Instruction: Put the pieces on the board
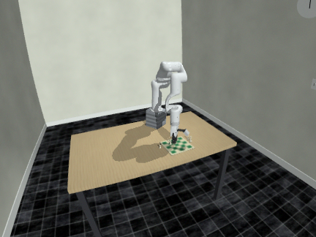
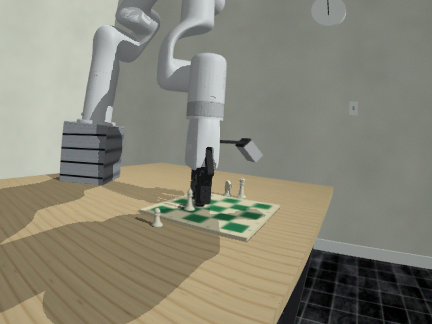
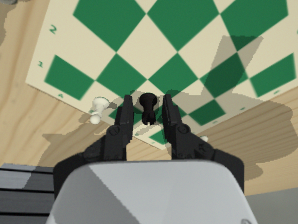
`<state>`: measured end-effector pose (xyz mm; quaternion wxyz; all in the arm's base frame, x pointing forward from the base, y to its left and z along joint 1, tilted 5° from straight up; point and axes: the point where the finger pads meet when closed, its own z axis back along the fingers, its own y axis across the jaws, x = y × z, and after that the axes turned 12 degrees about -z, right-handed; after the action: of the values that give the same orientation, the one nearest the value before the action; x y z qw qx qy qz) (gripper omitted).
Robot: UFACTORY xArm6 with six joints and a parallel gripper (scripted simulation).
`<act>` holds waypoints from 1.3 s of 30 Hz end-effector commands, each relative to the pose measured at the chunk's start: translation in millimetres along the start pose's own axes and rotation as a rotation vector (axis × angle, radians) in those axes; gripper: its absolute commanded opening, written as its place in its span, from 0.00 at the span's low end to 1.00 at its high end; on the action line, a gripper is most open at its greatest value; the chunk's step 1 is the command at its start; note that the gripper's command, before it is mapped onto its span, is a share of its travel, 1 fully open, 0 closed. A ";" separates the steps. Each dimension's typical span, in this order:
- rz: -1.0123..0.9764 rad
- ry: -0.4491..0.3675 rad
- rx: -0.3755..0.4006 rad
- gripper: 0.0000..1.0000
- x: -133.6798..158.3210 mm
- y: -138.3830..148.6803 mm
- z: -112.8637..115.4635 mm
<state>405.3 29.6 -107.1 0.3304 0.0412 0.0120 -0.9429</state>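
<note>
The table [image 1: 110,164] carries everything. The arm [image 2: 205,100] rises from a stacked grey pedestal [image 2: 75,172] at the table's far edge and reaches down toward the right-hand half of the top. The green-and-cream board [image 2: 240,227] lies there, nearer the right edge than the left.

The gripper [image 3: 147,100] points straight down over the side of the board that faces the pedestal. Its fingers are parted partway, and between them stands the black rook [image 3: 147,114] with a sliver of daylight on each side. The claw frames the piece but grips nothing. The rook is upright on the board, close to that edge. From the wrist view I cannot say for sure which square it stands on, or whether its whole base is inside one.

What the next move turns on is that the rook sits dead centre under the claw. Its long axis is vertical and in line with the fingers — so the safe way out is probably straight up. Any sideways drift before the fingertips pass the rook's head could tip it.

The white knight [image 2: 228,188] and white queen [image 2: 242,188] wait just past the board's far side. The white pawn [image 2: 157,218] stands on the wood at the board's near left corner — all three are still off the board.
</note>
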 end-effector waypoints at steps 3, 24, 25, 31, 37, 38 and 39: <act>0.000 0.003 0.002 0.37 -1.1 0.7 0.8; 0.000 0.003 0.002 0.37 -1.0 0.6 61.8; 0.000 0.003 0.002 0.37 -1.0 0.6 68.2; 0.000 0.003 0.002 0.37 -0.9 0.6 85.9; 0.000 0.003 0.002 1.00 -0.9 0.6 90.8; 0.000 0.003 0.002 1.00 -0.9 0.6 90.8; 0.000 0.003 0.002 1.00 -0.9 0.6 90.8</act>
<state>398.9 25.1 -18.1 0.3306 0.0421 0.0128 -0.9427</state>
